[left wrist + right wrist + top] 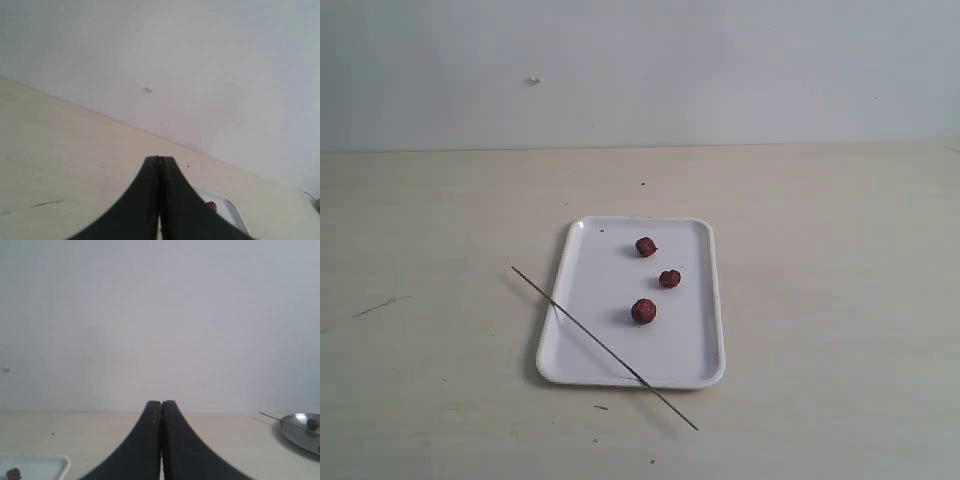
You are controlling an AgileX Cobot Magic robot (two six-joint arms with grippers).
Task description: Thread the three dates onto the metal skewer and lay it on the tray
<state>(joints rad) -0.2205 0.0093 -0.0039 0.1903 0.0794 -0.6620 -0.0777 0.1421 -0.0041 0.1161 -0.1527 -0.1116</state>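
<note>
- Left black gripper (161,161) is squeezed shut, holding nothing.
- Thin dark grey metal skewer (605,346) lies slanted across the near left corner of the flat white tray (695,340), ends poking out over the pale table (840,300).
- Three small wrinkled reddish-brown dates (669,278) sit apart inside the tray.
- Right black gripper (161,402) is squeezed shut, empty too.

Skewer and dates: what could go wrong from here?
1. The skewer is thin and lies slanted across the tray's rim; a pinch may miss it or tip it off.
2. The dates sit loose on the tray and could roll when pushed.
3. The left gripper and right gripper are both shut; open them before descending.
</note>
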